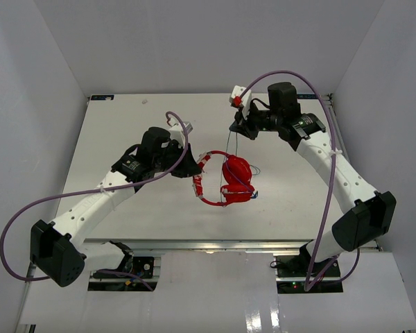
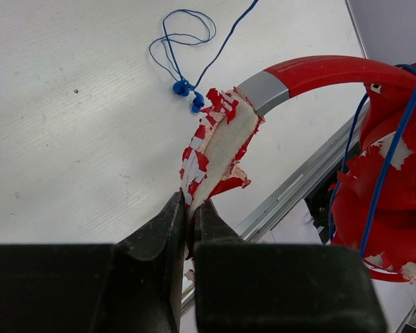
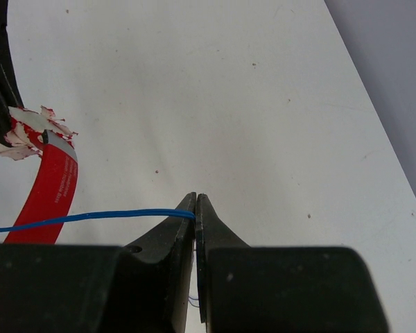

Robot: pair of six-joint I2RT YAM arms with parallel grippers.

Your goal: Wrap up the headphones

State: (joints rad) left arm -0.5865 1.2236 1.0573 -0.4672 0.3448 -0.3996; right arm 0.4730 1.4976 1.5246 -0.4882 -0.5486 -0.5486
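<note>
Red headphones (image 1: 232,182) sit near the middle of the white table (image 1: 125,118) in the top view, between the two arms. The left gripper (image 1: 194,168) is right at the headband on their left side. The right gripper (image 1: 234,128) is up toward the far edge, and a thin blue cable (image 1: 229,147) runs from it down to the cups.

Over to the left wrist: the left gripper (image 2: 191,208) is clamped on the peeling red-and-white padding (image 2: 218,149) of the headband (image 2: 319,73). An ear cup (image 2: 385,201) shows at the right with blue cable strands crossing it. The cable's blue tips (image 2: 186,94) lie on the table beyond, beside a small loose loop.

Right wrist now: the right gripper (image 3: 195,201) is pinched tight on the blue cable, which stretches away to the left in a nearly straight line, crossing the red headband.
</note>
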